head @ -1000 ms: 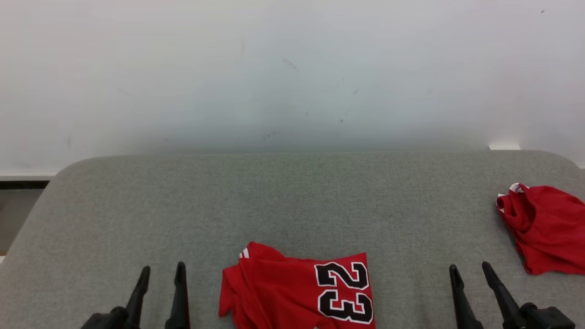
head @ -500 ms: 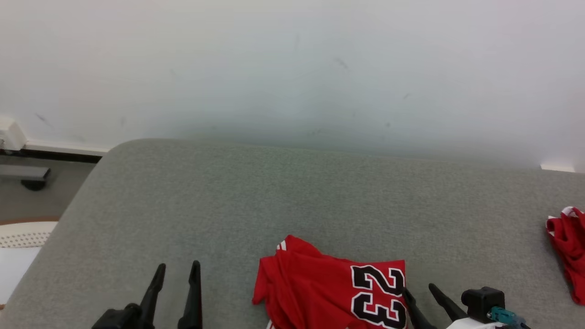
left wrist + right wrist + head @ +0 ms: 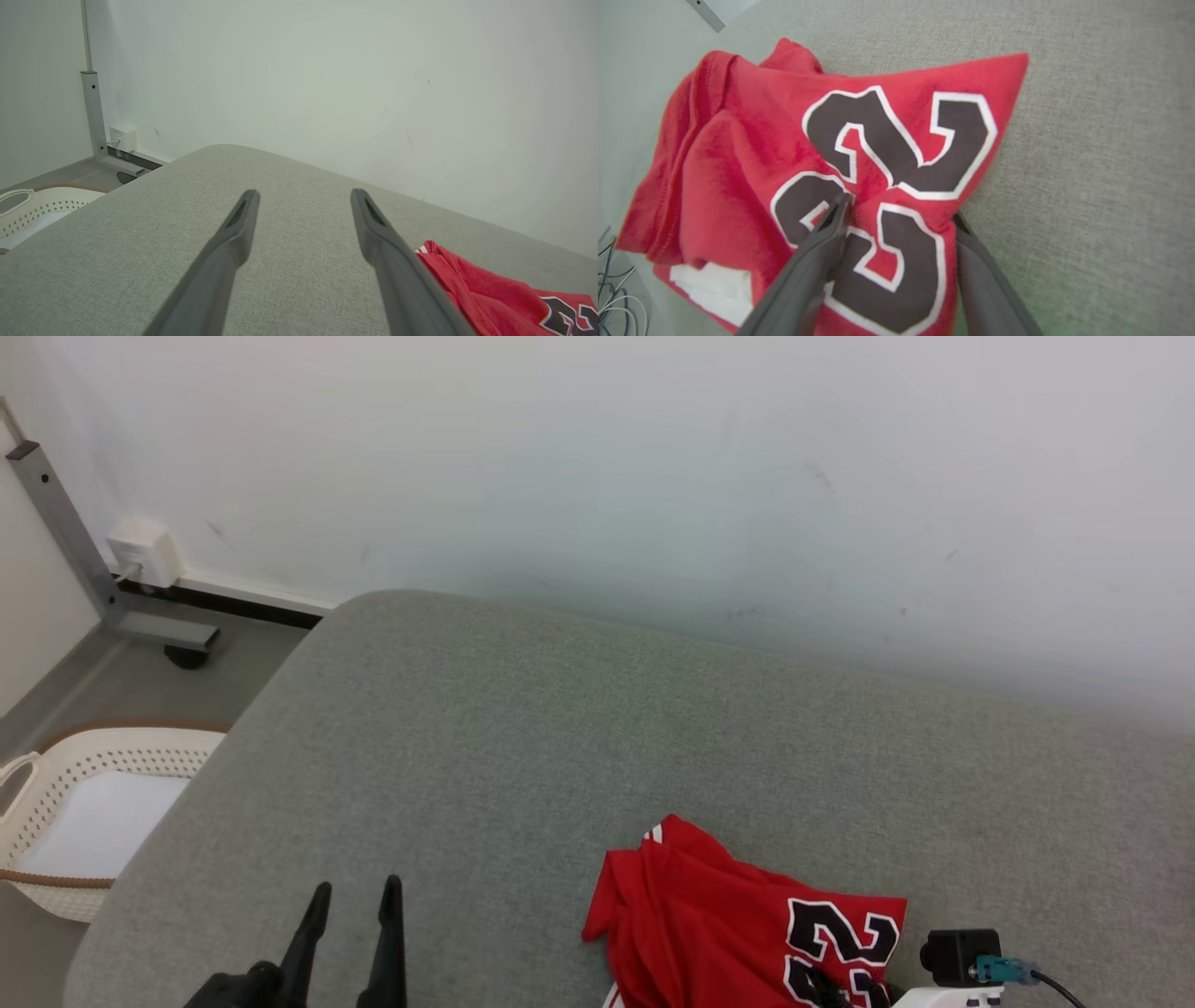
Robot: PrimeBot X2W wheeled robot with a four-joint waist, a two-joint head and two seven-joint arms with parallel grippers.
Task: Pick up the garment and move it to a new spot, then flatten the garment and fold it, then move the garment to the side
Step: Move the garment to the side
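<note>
The garment [image 3: 709,915] is a red jersey with a black and white "23", lying folded at the near edge of the grey cushion [image 3: 560,737]. My right gripper [image 3: 845,987] is down on its numbered part. In the right wrist view the right gripper [image 3: 901,214] stands open and wide. One finger [image 3: 831,228] presses on the number, and the other lies at the garment's [image 3: 738,140] right edge, with cloth bunched between them. My left gripper [image 3: 353,896] is open and holds nothing, left of the garment [image 3: 472,289]. Its fingers [image 3: 243,224] hover over bare cushion.
A white perforated basket [image 3: 93,775] stands on the floor off the cushion's left end. A grey metal post [image 3: 65,537] and a wall socket box [image 3: 140,551] are behind it. A pale wall runs along the back. Cables [image 3: 612,298] lie below the near edge.
The head camera has turned left, so the basket has come into view and the second red garment at the right has left it. My right gripper moved left and down onto the garment's number.
</note>
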